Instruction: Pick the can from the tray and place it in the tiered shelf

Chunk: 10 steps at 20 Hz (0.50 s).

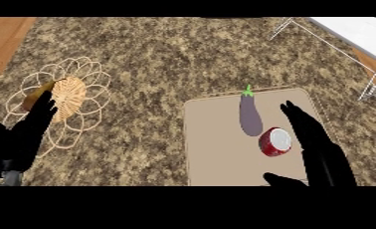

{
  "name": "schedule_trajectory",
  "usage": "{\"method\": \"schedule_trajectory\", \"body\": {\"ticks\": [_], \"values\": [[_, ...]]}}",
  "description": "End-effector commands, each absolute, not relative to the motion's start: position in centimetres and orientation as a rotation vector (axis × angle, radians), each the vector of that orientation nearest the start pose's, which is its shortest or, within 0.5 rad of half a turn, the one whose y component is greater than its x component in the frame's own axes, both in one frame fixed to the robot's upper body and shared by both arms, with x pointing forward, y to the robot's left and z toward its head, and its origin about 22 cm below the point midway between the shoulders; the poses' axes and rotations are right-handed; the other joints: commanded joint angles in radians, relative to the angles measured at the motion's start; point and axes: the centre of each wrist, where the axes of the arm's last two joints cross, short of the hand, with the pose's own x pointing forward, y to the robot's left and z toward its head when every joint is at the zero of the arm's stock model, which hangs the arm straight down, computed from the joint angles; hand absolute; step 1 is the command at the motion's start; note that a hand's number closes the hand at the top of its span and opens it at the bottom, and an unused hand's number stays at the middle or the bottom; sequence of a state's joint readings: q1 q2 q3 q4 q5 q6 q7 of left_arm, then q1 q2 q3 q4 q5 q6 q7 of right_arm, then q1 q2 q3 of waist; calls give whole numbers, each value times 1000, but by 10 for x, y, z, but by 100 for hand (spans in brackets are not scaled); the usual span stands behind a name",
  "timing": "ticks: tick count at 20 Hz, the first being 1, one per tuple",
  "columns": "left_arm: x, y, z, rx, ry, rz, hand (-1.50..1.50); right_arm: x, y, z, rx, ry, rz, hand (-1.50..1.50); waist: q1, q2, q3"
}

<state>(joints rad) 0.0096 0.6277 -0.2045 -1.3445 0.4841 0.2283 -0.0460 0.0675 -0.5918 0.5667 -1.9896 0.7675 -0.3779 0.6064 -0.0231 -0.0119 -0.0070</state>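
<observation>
Closing on the can [275,142] is the step in hand: it sits on the tray [213,148], near the right edge and just below the tip of the eggplant [250,116]. It shows a red side and a pale round end, so it looks tilted or lying over. The right hand [320,153] lies just beside it on the right, released, its fingers straight and its thumb spread low toward the tray's near edge, grasping nothing. To do this well, I would slide the hand left so the can sits between thumb and fingers. The curl should go round the red side, not the pale end, and stay clear of the eggplant. The shelf [345,28] stands well apart at the far right corner, so a clean lift matters before the carry. The left hand [29,136] rests open at the left edge over a wicker mat [70,96].
</observation>
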Motion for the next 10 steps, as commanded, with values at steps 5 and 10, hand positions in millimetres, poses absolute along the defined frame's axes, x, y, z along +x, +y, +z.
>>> {"method": "schedule_trajectory", "body": {"ticks": [5,10], "values": [[235,358,-1,276,-1333,-50,0,166,-201,98,-1051,-1007,1196,-150,35,14,-1],[237,359,2,249,-1352,-56,0,176,-173,122,-1098,-890,1295,-150,38,13,4]]}}
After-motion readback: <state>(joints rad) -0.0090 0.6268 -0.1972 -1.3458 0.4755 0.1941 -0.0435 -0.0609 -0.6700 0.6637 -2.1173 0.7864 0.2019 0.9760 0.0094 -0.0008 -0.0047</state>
